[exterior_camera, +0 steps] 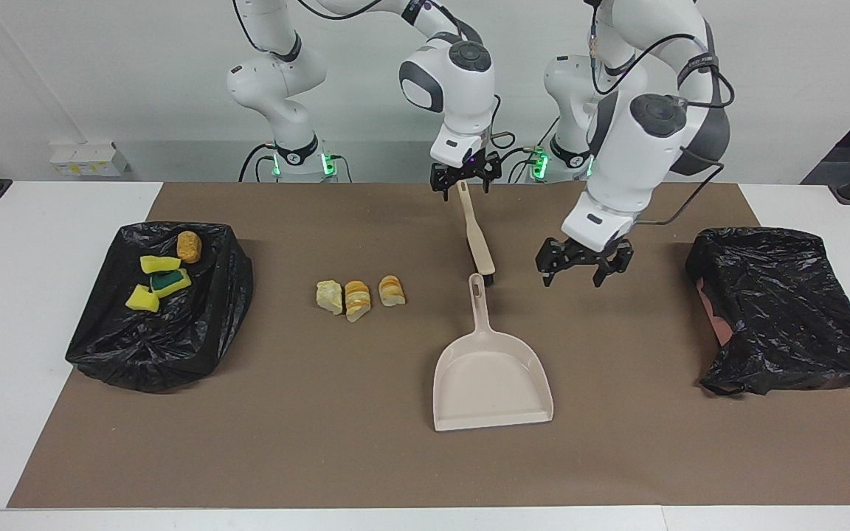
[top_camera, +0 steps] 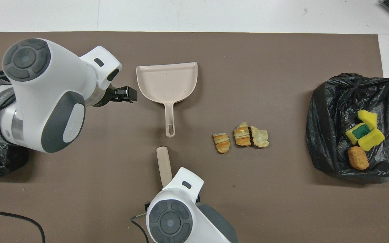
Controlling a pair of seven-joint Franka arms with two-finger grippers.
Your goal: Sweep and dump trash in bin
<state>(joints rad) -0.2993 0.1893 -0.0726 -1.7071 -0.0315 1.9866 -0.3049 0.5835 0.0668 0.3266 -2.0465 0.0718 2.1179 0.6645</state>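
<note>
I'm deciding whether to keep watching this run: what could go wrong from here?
1. The right gripper hangs open over the brush; a grasp off its middle may let the brush swing or slip.
2. The three bread chunks lie loose beside the dustpan, not in front of its mouth; a sweep could scatter them.
3. The open left gripper hovers near the dustpan and could collide.

Smooth beige plastic dustpan (exterior_camera: 491,376), glossy crinkled black plastic bag (exterior_camera: 159,310), matt brown table mat (exterior_camera: 322,442).
</note>
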